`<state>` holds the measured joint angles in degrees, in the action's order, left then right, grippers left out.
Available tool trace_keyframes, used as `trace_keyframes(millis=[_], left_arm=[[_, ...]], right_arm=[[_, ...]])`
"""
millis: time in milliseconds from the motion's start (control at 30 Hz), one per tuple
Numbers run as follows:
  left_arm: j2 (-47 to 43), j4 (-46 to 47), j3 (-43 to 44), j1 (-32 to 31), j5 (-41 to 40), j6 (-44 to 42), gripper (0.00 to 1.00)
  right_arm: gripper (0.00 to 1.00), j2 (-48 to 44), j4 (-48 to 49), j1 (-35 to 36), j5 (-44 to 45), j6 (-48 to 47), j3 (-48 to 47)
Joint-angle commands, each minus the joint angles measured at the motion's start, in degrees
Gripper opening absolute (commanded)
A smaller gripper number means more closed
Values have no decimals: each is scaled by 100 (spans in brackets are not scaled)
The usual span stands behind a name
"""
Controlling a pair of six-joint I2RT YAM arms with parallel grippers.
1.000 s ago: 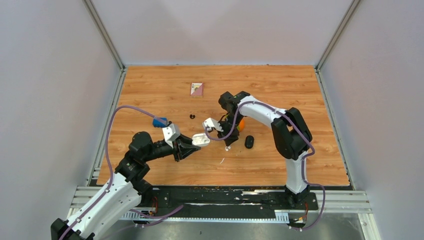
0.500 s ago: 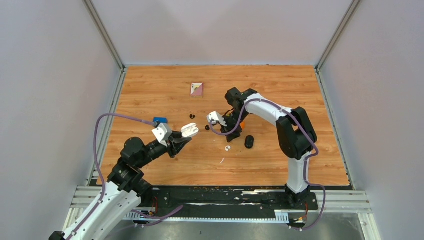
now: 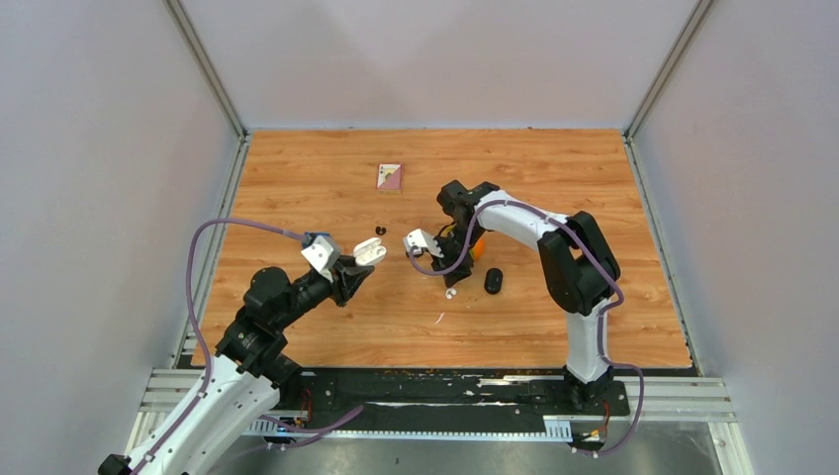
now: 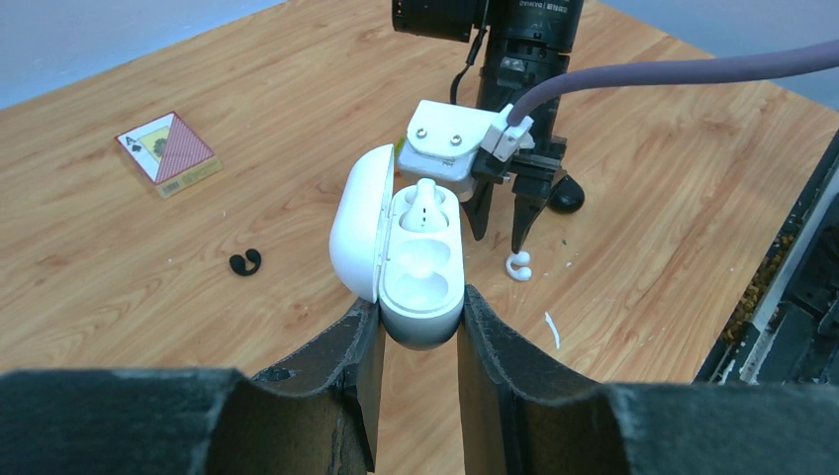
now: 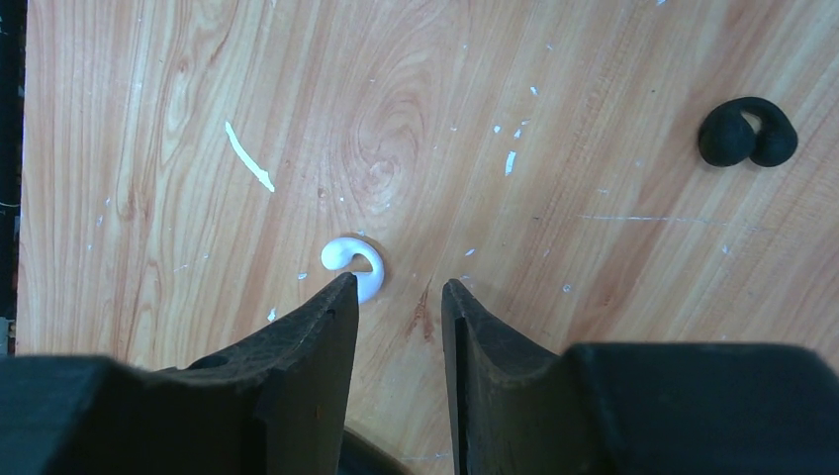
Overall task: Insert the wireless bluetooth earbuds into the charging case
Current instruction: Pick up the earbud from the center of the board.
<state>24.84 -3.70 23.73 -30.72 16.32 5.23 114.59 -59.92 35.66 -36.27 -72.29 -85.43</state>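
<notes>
Overhead view: left jaws clamp the open white pill-shaped plastic charging case (image 3: 371, 253) above the wooden tabletop (image 3: 297, 178). Left wrist: I see one white rounded plastic earbud (image 4: 423, 203) seated in its far socket. Right wrist: right jaws parted (bare wood between them), a second white earbud (image 5: 354, 262) lying beside one tip.

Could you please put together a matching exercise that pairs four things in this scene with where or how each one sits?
Things:
1. white charging case
2. loose white earbud
3. black earbud
4. playing card

States:
A. red-patterned, flat on the table
B. beside a fingertip of the right gripper
C. lid open, clamped in the left gripper
D. dark and hooked, lying alone

Pairs: 1-C; 2-B; 3-D; 4-A
</notes>
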Motion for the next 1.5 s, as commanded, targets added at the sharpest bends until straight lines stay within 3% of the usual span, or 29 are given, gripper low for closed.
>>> trace_keyframes(millis=[0, 700, 1267, 1467], left_arm=[[-52, 207, 179, 18, -67, 30, 0], [-6, 283, 139, 22, 74, 13, 0], [-32, 289, 132, 28, 119, 21, 0], [-41, 300, 132, 22, 135, 21, 0]], right_arm=[[38, 123, 121, 38, -8, -130, -131], [36, 47, -255, 82, 91, -372, 274], [17, 175, -549, 84, -449, -34, -55], [16, 231, -490, 82, -464, 35, 25]])
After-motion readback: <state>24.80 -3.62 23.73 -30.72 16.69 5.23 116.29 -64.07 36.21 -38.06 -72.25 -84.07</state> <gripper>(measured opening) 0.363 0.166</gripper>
